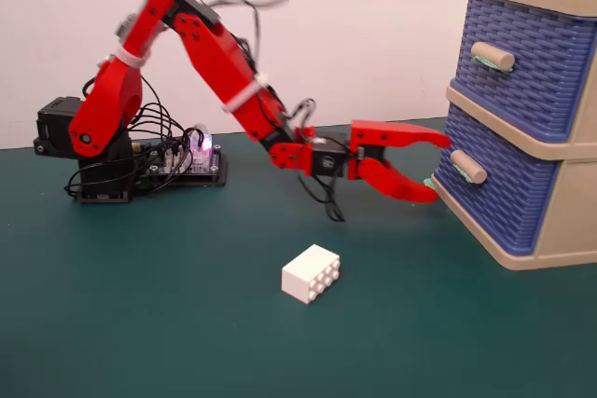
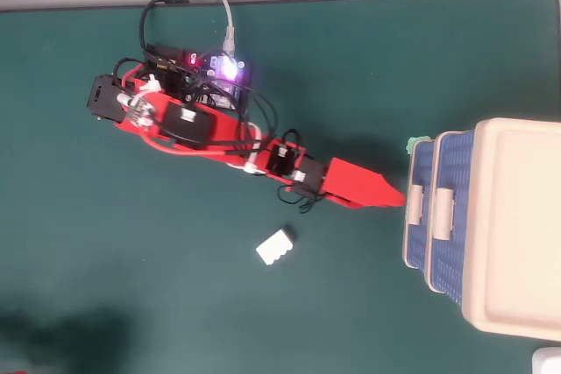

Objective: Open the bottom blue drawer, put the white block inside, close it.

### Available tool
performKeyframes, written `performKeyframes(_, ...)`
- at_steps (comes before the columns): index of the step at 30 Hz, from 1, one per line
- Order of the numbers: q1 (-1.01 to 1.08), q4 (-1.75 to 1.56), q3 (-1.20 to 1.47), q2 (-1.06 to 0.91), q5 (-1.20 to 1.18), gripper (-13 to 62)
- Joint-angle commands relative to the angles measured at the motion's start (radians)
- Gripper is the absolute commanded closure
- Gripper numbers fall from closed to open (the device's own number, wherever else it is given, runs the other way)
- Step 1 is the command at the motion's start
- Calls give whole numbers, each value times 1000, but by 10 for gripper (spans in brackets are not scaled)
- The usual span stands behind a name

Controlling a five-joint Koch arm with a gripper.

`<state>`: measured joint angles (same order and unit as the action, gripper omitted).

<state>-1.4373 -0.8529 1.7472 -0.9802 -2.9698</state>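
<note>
The bottom blue drawer (image 1: 499, 188) is sitting closed; its stiff handle (image 1: 468, 167), just beyond the gripper (image 1: 438, 169)'s spread fingertips, is looking graspable.

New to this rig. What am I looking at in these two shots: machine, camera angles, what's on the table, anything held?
The red machine is a small hobby robot arm bolted at the left of a green table. One picture is taken from a camera raised above the table in front, looking down at a slant; the other looks straight down. The gripper at the arm's end has two jaws, spread apart and holding nothing; its tips reach toward the handle of the bottom blue drawer, which looks closed. That drawer sits under an identical upper drawer in a beige frame at the right. A white block with studs lies loose on the table, well apart from the gripper. The lit circuit board with cables beside the arm's base is its electronics.
</note>
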Motion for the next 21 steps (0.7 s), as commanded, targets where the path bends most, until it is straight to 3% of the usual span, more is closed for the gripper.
performKeyframes(1,-21,-81,-64,12,-38,163)
performKeyframes(6,-23,-28,-186,78,-37,185)
performKeyframes(10,-46,29,-224,78,-37,244)
performKeyframes(15,-49,92,-278,98,-37,362)
performKeyframes(21,-49,192,-319,117,-38,567)
